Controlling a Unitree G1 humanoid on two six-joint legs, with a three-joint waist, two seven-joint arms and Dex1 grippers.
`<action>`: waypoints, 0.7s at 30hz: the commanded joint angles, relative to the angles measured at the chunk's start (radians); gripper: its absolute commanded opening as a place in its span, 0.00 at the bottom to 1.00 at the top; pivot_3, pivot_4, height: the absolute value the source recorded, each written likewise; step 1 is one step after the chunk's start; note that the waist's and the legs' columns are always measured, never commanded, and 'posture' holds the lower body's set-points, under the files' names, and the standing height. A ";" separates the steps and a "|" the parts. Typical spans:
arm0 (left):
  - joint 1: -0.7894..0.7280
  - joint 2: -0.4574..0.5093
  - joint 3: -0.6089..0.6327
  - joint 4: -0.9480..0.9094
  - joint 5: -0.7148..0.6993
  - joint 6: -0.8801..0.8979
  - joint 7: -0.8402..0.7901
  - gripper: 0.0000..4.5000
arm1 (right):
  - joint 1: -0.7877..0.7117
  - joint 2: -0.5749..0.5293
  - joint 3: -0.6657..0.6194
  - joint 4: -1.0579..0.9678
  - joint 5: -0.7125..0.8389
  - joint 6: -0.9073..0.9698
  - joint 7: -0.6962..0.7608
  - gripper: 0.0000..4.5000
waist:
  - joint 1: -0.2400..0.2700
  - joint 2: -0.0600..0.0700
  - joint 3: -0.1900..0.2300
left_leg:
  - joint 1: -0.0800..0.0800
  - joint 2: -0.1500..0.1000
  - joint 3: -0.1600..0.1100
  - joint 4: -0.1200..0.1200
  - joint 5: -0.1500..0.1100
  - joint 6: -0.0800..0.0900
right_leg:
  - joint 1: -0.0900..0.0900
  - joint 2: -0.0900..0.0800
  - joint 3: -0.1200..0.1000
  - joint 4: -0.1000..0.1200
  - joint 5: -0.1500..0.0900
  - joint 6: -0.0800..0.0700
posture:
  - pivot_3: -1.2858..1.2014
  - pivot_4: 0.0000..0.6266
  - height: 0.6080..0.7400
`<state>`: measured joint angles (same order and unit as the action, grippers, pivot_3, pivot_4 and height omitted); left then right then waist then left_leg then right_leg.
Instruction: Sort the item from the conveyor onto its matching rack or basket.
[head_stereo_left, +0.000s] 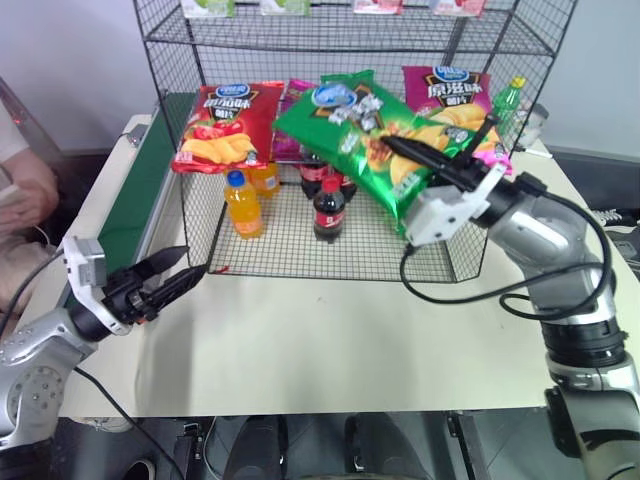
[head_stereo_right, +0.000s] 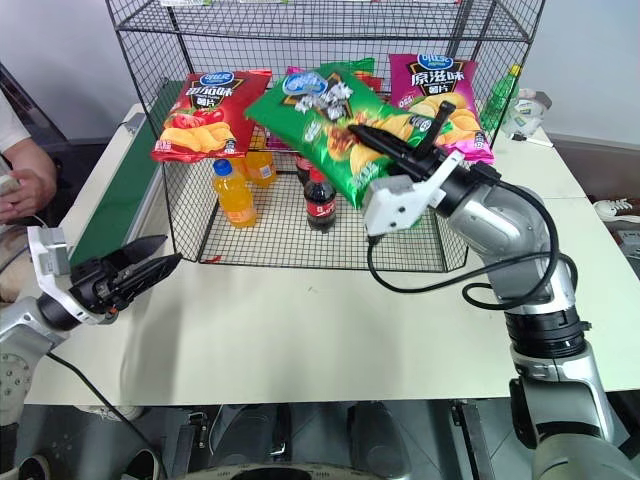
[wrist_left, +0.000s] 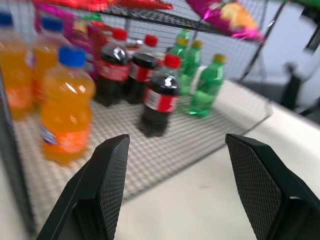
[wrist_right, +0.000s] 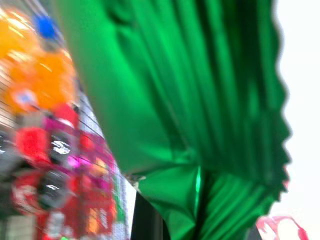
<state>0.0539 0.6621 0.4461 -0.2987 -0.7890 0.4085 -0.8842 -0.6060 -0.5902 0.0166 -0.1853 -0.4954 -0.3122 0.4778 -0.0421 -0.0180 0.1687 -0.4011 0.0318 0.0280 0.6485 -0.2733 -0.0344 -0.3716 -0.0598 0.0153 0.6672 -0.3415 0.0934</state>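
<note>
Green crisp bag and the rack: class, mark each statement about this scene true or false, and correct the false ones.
1. The right gripper is shut on the green bag. True.
2. The green bag lies on the conveyor. False: it is held up in front of the rack, off the belt.
3. The left gripper is open and holds nothing. True.
4. A red bag sits on the rack's crisp tier. True.
5. The orange bottles stand outside the rack on the table. False: they stand on the rack's lowest tier, beside the cola bottles.
</note>
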 joint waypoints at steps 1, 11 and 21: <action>-0.011 -0.006 0.021 -0.065 0.042 -0.057 0.042 0.72 | -0.056 0.050 0.023 0.038 -0.085 0.120 -0.076 0.00 | -0.001 0.000 0.000 | 0.000 0.000 0.000 0.000 0.000 0.000 | 0.000 0.000 0.000 0.000 0.000 0.000 | 0.52 0.24 0.99; 0.000 -0.048 0.012 -0.139 0.056 -0.066 0.129 0.72 | -0.231 0.162 0.134 0.307 -0.176 0.268 -0.191 0.00 | -0.002 0.000 0.000 | -0.001 0.000 0.001 0.000 0.000 0.000 | -0.002 0.000 0.000 0.002 0.000 0.000 | 0.52 0.24 0.99; 0.026 -0.082 -0.012 -0.163 0.076 -0.077 0.162 0.72 | -0.275 0.228 0.152 0.429 -0.119 0.364 -0.233 0.00 | -0.004 0.000 0.000 | -0.002 0.000 0.001 0.001 0.000 0.000 | -0.003 0.000 0.000 0.002 0.000 0.000 | 0.52 0.24 0.99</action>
<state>0.0773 0.5824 0.4376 -0.4361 -0.7206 0.3567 -0.7258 -0.8438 -0.3755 0.1836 0.2502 -0.6396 0.0394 0.2665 -0.0464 -0.0179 0.1687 -0.4030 0.0318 0.0288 0.6494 -0.2730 -0.0347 -0.3745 -0.0593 0.0158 0.6696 -0.3414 0.0936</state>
